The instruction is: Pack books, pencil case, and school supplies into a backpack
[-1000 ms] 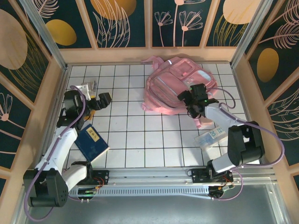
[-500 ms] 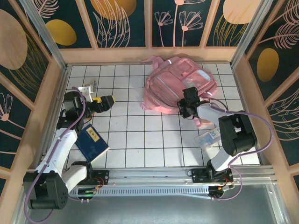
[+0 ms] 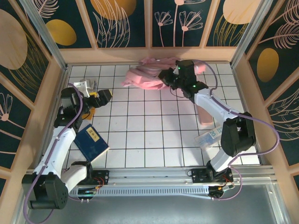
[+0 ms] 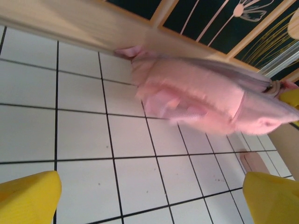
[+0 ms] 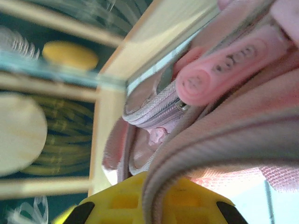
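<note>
Our right fingers (image 3: 167, 77) are clamped tight on the pink fabric of the backpack (image 3: 142, 77), which hangs bunched and crumpled by the far edge of the surface (image 3: 140, 126), about midway along it. From the right wrist we see a thick strap (image 5: 219, 140) draped over a yellow finger (image 5: 154, 203), with a grey zip (image 5: 156, 109) just beyond. Whether the bag's underside touches the tiles, we cannot tell. Over on the other side, the left fingers (image 3: 104, 97) stand wide apart with nothing between them, near the left edge and well apart from the bag. The dark blue book (image 3: 92, 141) lies flat towards the near left corner, beside the left arm. A sliver of the orange pad (image 3: 88, 113) peeks out under that arm. A translucent pouch (image 3: 210, 137) lies by the right edge.
</note>
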